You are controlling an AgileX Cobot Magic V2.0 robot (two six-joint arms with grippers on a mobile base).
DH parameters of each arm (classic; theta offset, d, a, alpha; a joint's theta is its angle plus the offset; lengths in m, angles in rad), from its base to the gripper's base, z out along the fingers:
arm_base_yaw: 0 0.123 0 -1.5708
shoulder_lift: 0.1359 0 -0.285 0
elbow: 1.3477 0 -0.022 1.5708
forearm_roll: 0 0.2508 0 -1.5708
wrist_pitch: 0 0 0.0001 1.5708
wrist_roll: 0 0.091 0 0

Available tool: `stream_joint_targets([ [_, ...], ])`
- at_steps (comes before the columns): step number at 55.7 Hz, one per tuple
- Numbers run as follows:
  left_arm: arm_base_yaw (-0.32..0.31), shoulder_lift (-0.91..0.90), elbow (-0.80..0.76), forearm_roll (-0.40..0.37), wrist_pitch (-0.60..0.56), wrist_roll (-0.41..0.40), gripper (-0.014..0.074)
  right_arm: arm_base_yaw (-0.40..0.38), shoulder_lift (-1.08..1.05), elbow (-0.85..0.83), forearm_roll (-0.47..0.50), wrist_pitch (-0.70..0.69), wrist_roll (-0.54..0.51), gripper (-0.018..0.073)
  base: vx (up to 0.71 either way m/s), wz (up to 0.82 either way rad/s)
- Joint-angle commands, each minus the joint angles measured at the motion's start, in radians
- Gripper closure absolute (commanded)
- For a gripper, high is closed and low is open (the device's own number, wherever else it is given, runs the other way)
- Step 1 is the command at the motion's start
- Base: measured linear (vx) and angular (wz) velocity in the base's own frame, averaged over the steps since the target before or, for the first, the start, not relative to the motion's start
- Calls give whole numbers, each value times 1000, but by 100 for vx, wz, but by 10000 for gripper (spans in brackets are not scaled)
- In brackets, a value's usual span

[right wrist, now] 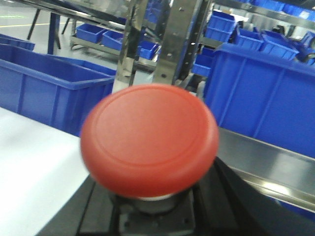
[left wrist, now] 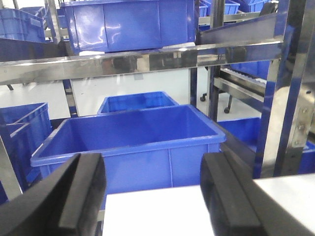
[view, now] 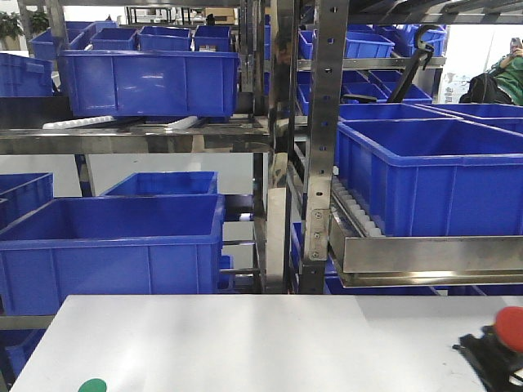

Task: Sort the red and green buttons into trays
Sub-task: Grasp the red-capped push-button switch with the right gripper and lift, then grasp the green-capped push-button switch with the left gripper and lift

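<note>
We see a warehouse or stockroom. Steel racks (view: 323, 122) carry rows of deep blue crates (view: 147, 82).

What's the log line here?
left gripper: open, empty, over white table | right gripper: shut on red domed plastic push-button

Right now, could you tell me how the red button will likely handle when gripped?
The red button looks like hard plastic, probably rigid. Its smooth domed cap seems slippery; the dark body likely grips better. Wide cap over narrower body: probably top-heavy, apt to tip.
</note>
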Motion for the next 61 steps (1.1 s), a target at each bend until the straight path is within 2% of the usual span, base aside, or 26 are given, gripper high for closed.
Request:
stream_joint_targets([
  [1,2,-7,-33,1,-54,36,54,0,-96,-28,8,7,12,568,0,0],
  [8,-1,-7,6,0,-70,86,81,0,-201,-28,8,90,27,568,0,0],
  [17,-2,21,147,-28,-137,84,123,0,-276,-28,8,190,30,568,0,0],
  [23,-22,92,265,-62,-250,84,145,0,-287,-28,7,208,30,568,0,0],
  [28,-47,187,346,-61,-376,84,153,0,-287,-28,7,206,29,568,0,0],
  [36,-88,367,388,-60,-565,82,153,0,-287,-28,-3,204,14,568,0,0],
  [46,-127,553,384,-31,-740,-28,136,0,-287,-28,-3,204,7,568,0,0],
  [54,-130,663,384,49,-783,-102,80,0,-287,-28,-3,204,7,568,0,0],
  [61,-130,727,384,81,-812,-148,29,0,-287,-28,-3,204,7,568,0,0],
])
